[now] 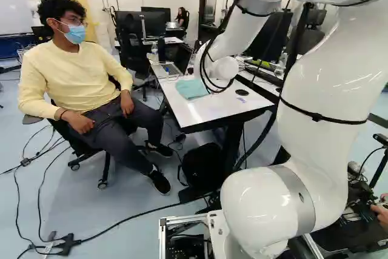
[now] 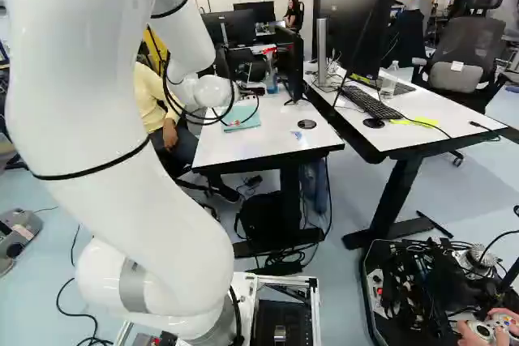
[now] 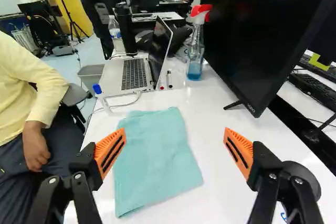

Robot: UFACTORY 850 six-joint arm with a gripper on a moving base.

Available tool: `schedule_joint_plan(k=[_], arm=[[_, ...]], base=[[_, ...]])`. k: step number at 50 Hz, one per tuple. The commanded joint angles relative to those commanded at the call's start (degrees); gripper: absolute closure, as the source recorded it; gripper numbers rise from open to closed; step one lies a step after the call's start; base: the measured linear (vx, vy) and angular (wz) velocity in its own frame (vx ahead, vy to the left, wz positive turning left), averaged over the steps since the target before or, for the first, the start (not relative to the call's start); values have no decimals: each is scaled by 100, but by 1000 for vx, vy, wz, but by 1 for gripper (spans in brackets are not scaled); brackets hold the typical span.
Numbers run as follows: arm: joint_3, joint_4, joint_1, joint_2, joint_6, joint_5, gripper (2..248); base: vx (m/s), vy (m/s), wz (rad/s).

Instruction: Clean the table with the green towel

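The green towel (image 3: 157,161) lies flat on the white table (image 3: 210,106), in front of the laptop (image 3: 128,74) and the spray bottle (image 3: 195,51), and well apart from both. The gripper (image 3: 175,142) is pointing toward it with the two fingers spread wide, and nothing is held between the orange pads (image 3: 111,150). I judge that the work is at its beginning, and the step in hand is to pick up the towel. It should be light and very soft, not fragile, so a firm squeeze will not hurt it. But it lies thin and has no stiff edge, therefore fingers that close too high would take only air, and a pinch at one corner may let the rest hang and fold under. Better is to go down near its middle, almost to the table, and gather a thick fold. After this, the towel can be pressed and wiped over the small blue marks (image 3: 284,216), keeping away from the black screen (image 3: 252,40).
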Motion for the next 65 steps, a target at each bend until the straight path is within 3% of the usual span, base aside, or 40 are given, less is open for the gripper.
schedule_joint_plan(k=[65], arm=[[-1355,0,181,-1176,0,-1139,3]], base=[[0,0,0]])
